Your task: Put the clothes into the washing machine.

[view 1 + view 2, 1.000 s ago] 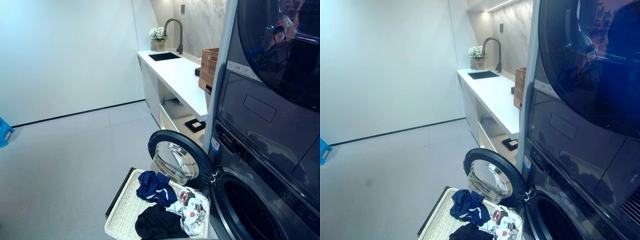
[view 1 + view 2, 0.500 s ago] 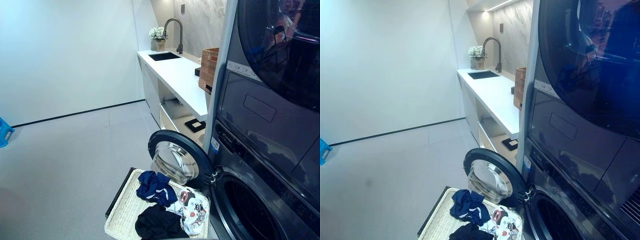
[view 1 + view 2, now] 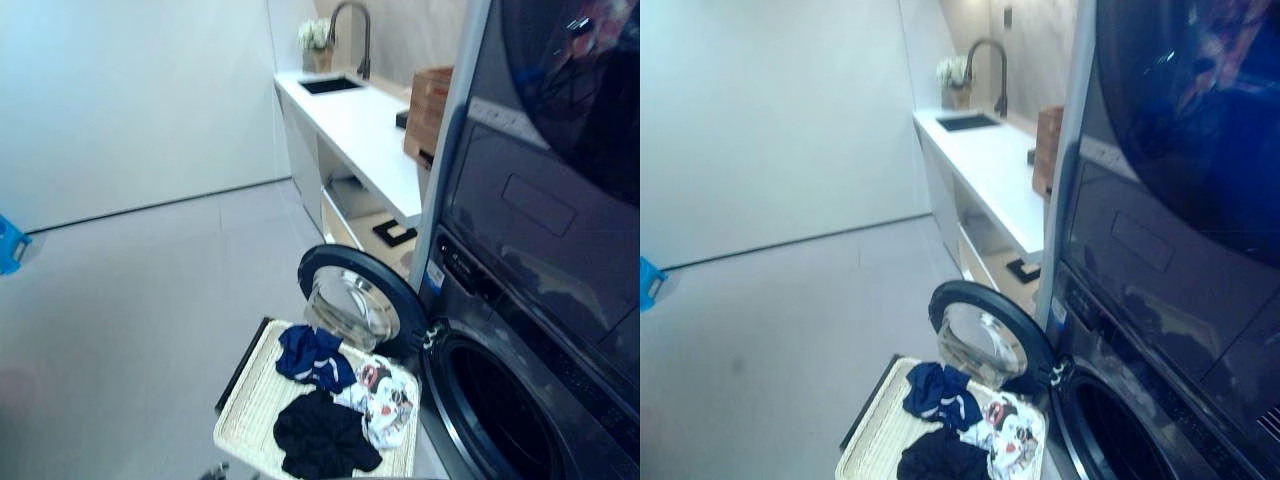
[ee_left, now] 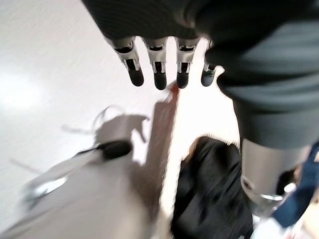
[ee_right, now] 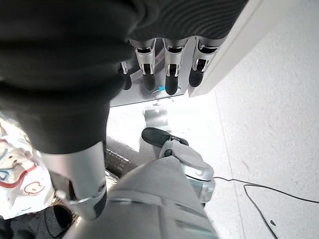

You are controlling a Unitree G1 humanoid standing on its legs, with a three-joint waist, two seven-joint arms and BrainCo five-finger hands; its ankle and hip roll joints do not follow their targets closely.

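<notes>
Left eye view: washing machine stands low in the stacked dark unit, its round door swung open. Just beside that door, on a dark stand, sits a pale woven basket. In it lie a navy garment nearest the door, a white printed garment on the machine's side, and a black garment farthest from the door. All clothes are in the basket; none in the drum.

Right eye view: same layout. A white counter with sink and faucet runs away behind the machine, well apart from the basket.

Left wrist view: left hand hangs with fingers straight and relaxed, holding nothing. The black garment shows below it, not touched.

Right wrist view: right hand likewise slack, fingers straight, empty. The printed garment shows at the edge, apart from the hand.

Judgement: the task is at its start, the step in hand being the approach to the basket. Next move calls for bringing both hands to the basket's rim, closing on it, then lifting and tilting the whole basket toward the open drum.
</notes>
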